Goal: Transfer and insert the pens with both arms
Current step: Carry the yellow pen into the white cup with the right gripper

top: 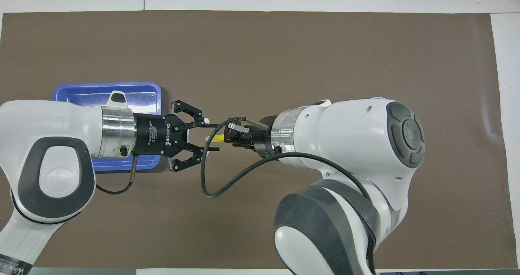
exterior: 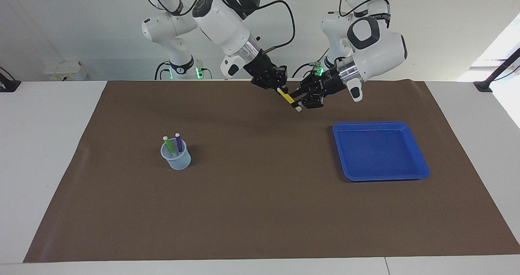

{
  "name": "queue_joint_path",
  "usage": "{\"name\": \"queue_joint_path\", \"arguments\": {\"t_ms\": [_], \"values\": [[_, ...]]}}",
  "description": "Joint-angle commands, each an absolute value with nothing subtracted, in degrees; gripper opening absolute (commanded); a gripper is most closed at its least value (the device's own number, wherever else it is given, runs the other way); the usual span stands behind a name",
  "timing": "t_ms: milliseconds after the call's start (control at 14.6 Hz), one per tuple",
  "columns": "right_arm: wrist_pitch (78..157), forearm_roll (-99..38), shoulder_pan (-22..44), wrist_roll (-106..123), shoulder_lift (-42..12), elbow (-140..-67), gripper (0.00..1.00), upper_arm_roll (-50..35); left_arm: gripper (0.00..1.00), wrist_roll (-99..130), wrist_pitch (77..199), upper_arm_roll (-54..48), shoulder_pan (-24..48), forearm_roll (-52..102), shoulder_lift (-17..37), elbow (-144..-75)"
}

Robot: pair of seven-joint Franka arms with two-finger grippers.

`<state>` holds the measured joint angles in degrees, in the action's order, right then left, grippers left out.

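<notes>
The yellow pen [exterior: 286, 96] [top: 218, 137] hangs slantwise in the air over the brown mat, near the robots' edge, pale end down. My right gripper [exterior: 278, 87] [top: 230, 136] is shut on its upper end. My left gripper [exterior: 300, 98] [top: 212, 137] faces it with its fingers open around the pen's pale end, apart from it. The green pen [exterior: 168, 145] and the purple pen [exterior: 178, 142] stand in a clear cup [exterior: 176, 158] toward the right arm's end of the table. In the overhead view the right arm hides the cup.
A blue tray [exterior: 406, 135] [top: 81, 91] lies on the mat toward the left arm's end, partly under the left arm in the overhead view. A black cable [top: 211, 187] loops above the right wrist. The white lower parts of my two arms [exterior: 178, 59] stand at the robots' edge.
</notes>
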<state>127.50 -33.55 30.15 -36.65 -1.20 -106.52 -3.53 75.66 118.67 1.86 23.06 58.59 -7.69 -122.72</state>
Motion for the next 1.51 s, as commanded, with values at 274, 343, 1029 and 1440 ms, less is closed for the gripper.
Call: {"name": "queue_joint_path", "arguments": {"t_ms": [274, 343, 1029, 1440], "values": [[109.01, -20.58, 16.37, -13.14, -3.77, -96.17, 0.0, -3.25, 1.0, 75.41, 120.76, 2.55, 23.47, 58.98, -9.67, -124.19], [107.59, -17.7, 14.61, -8.92, -4.65, -94.5, 0.0, -3.34, 1.0, 75.24, 120.85, 2.64, 23.29, 58.8, -9.58, -124.19], [106.62, -6.33, 4.49, 20.13, -10.72, -92.81, 0.0, -3.08, 1.0, 61.72, 118.14, 2.64, 21.71, 37.73, -7.65, -121.2], [106.26, -5.28, 1.06, 23.73, -8.18, -99.04, 0.0, -2.99, 1.0, 40.8, 109.26, 2.99, 17.58, 25.51, -7.65, -119.71]]}}
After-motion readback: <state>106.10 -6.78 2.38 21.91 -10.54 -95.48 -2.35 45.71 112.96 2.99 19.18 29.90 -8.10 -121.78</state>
